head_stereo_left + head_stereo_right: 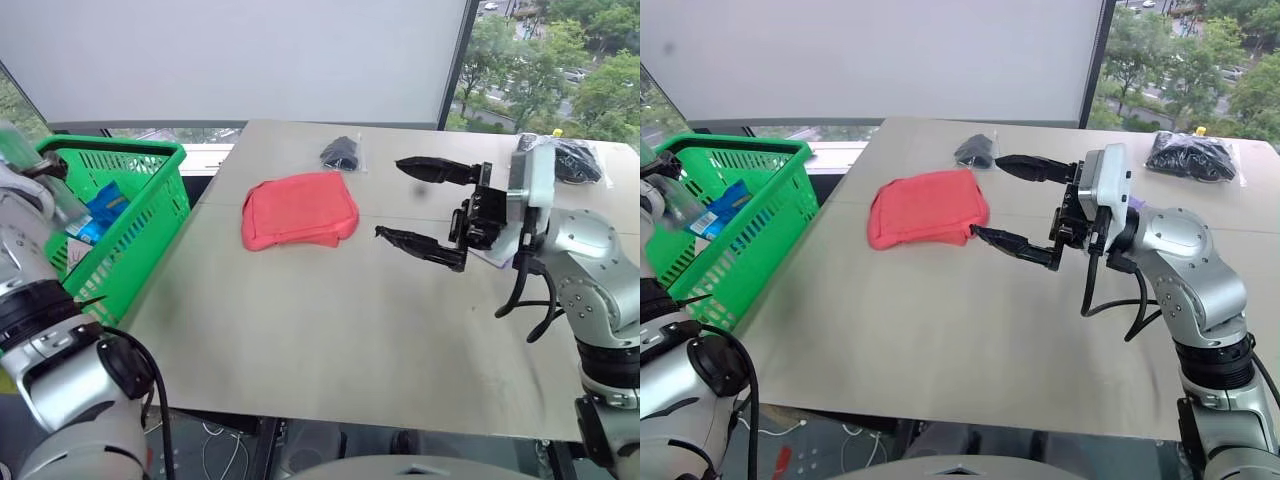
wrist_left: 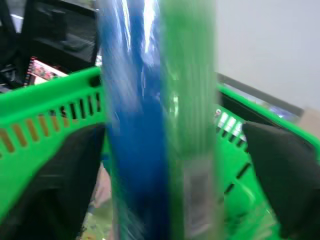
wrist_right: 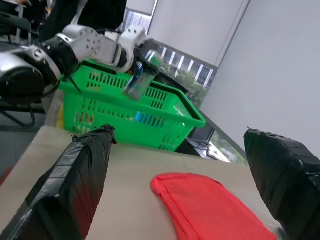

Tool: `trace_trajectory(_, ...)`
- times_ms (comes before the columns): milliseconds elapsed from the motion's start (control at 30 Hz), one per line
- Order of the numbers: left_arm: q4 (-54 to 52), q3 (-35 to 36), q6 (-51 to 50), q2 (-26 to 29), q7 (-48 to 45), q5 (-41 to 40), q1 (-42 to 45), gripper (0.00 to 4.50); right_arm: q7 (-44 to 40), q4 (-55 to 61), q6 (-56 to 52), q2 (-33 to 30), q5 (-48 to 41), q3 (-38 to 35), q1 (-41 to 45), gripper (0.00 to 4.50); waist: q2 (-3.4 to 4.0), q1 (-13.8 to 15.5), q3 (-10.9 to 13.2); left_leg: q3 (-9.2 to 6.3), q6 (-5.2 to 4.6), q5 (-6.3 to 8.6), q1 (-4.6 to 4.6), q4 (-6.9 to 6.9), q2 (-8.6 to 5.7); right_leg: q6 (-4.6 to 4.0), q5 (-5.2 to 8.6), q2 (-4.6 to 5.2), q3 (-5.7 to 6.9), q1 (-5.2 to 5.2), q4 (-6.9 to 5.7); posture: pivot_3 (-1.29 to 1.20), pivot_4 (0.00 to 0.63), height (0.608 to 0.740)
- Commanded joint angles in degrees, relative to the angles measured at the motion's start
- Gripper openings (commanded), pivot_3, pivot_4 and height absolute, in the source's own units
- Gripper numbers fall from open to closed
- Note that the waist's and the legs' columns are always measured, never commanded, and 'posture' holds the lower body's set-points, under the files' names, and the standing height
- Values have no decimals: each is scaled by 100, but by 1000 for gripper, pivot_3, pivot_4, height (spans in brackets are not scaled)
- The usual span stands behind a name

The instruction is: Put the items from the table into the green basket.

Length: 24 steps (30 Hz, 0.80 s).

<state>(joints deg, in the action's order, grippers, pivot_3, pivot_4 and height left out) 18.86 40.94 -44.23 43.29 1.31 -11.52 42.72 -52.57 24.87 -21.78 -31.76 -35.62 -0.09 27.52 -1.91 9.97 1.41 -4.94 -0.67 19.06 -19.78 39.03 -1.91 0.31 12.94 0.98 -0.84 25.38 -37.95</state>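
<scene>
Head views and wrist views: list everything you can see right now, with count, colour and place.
green basket: one, bright green, off the table's left edge.
roll: one, green and blue, blurred, over the basket between the left gripper's fingers.
blue-white item: one, inside the basket.
pouch: one, red, mid-table.
clear bags: two, black contents; one behind the pouch, one at the far right.
table: one, beige-grey.
left gripper: black fingers, open, over the basket.
right gripper: black fingers, open, empty, right of the pouch.

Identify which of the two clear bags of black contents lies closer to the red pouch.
The smaller bag, just beyond the red pouch; the larger bag sits at the table's far right corner.
</scene>
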Motion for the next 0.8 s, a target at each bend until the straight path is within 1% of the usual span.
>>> trace_trajectory(33, -358, -270, -39, -113, -562, -564, 340, 4425, 20, 53, 110, -173, 27, -295, -4, 4500, -3, 3, -2, 0, 0, 0, -1, 0, 0, 0, 0, 0, 1, 0, 0, 214, 0, 740)
trace_trajectory(133, -924, -782, -455, -438, -1129, -1038, 417, 4425, 160, 129, 9, -351, 105, -413, -110, 4500, -13, 37, -12, -14, -1, 0, -7, 4, -3, -1, 0, 7, 14, -4, 2, 204, 0, 740)
trace_trajectory(233, -1673, -1684, -1302, -756, -1859, -1646, 423, 4425, 334, 238, -202, -595, 190, -515, -308, 4500, -13, 17, -12, -12, -2, 0, -10, 9, -5, 0, -1, 10, 12, -7, 3, 173, 0, 740)
trace_trajectory(267, -2032, -2072, -1792, -906, -2108, -1980, 431, 4425, 406, 249, -319, -708, 220, -563, -397, 4500, -12, -2, -12, -10, -3, 0, -10, 10, -5, 0, -1, 10, 10, -7, 3, 159, 0, 740)
trace_trajectory(300, -2258, -2305, -2124, -997, -2258, -2196, 442, 4425, 461, 253, -399, -782, 237, -586, -448, 4500, -10, -40, -13, -6, -3, 0, -9, 10, -5, 0, -1, 9, 5, -7, 2, 146, 0, 740)
trace_trajectory(333, -2558, -3072, -2049, -1149, -2553, -2138, 443, 4425, 526, 180, -514, -1011, 412, -672, -646, 4500, -8, -84, -13, -4, -3, 0, -9, 10, -4, 0, -1, 7, 2, -6, 0, 113, 0, 740)
trace_trajectory(367, -2693, -3658, -1982, -1282, -2757, -2071, 466, 4425, 563, 118, -592, -1205, 565, -743, -813, 4500, -5, -149, -14, -3, -3, 0, -9, 10, -3, 0, -1, 6, 1, -6, 0, 93, 0, 740)
trace_trajectory(433, -2302, -4527, -1627, -1619, -3005, -1700, 650, 4425, 697, 42, -748, -1558, 829, -958, -1157, 4500, 5, -161, -21, -1, -4, 0, -8, 10, 2, -1, 0, 0, 0, -11, 3, 45, 0, 740)
trace_trajectory(467, -1983, -4893, -1286, -1679, -3137, -1399, 743, 4425, 791, 38, -805, -1680, 916, -1070, -1294, 4500, 16, -203, -21, 5, -8, 2, 0, 11, 0, -1, 0, 3, -8, -23, 6, 22, 0, 740)
trace_trajectory(533, -1238, -6114, 172, -1647, -3575, -275, 966, 4425, 995, 87, -909, -1958, 1241, -1346, -1678, 4500, 37, -361, -26, 28, -10, 2, 2, 12, 0, 0, -1, 0, -27, -21, 7, -14, 0, 740)
trace_trajectory(567, -860, -6573, 822, -1657, -3735, 185, 1080, 4425, 1077, 116, -963, -2056, 1361, -1458, -1836, 4500, 49, -503, -28, 49, -10, 2, 9, 9, 5, 0, -1, -11, -44, -23, 2, -40, 0, 740)
trace_trajectory(600, -397, -6818, 1321, -1797, -3851, 454, 1232, 4425, 1150, 181, -1121, -2118, 1371, -1626, -2004, 4500, 55, -566, -29, 70, -10, 1, 8, 1, 13, -2, 0, -23, -60, -24, -1, -40, 0, 740)
trace_trajectory(633, 135, -6854, 1605, -2052, -3966, 509, 1417, 4425, 1199, 268, -1305, -2145, 1324, -1813, -2165, 4500, 63, -648, -31, 82, -10, 1, 5, -1, 16, -3, -1, -30, -68, -29, -1, -75, 0, 740)
trace_trajectory(667, 638, -6849, 1787, -2298, -4097, 523, 1599, 4425, 1240, 359, -1453, -2153, 1276, -1971, -2306, 4500, 65, -670, -31, 100, -10, 1, 16, -5, 20, -3, 0, -34, -70, -38, -1, -99, 0, 740)
trace_trajectory(700, 1143, -6925, 2048, -2518, -4221, 633, 1790, 4425, 1301, 458, -1574, -2141, 1254, -2115, -2442, 4500, 69, -770, -29, 108, -11, 2, 18, -5, 20, -3, 0, -38, -73, -43, 0, -122, 0, 740)
trace_trajectory(767, 1967, -6816, 2272, -2936, -4470, 653, 2106, 4425, 1418, 601, -1779, -2082, 1210, -2290, -2593, 4500, 76, -923, -26, 118, -31, 13, 28, 7, 17, -2, 0, -47, -76, -60, 5, -165, 0, 740)
trace_trajectory(800, 2513, -6525, 2097, -3264, -4542, 454, 2370, 4425, 1513, 683, -1905, -2030, 1205, -2376, -2677, 4500, 77, -1000, -25, 122, -41, 19, 28, 11, 17, -1, 0, -50, -79, -62, 6, -182, 0, 740)
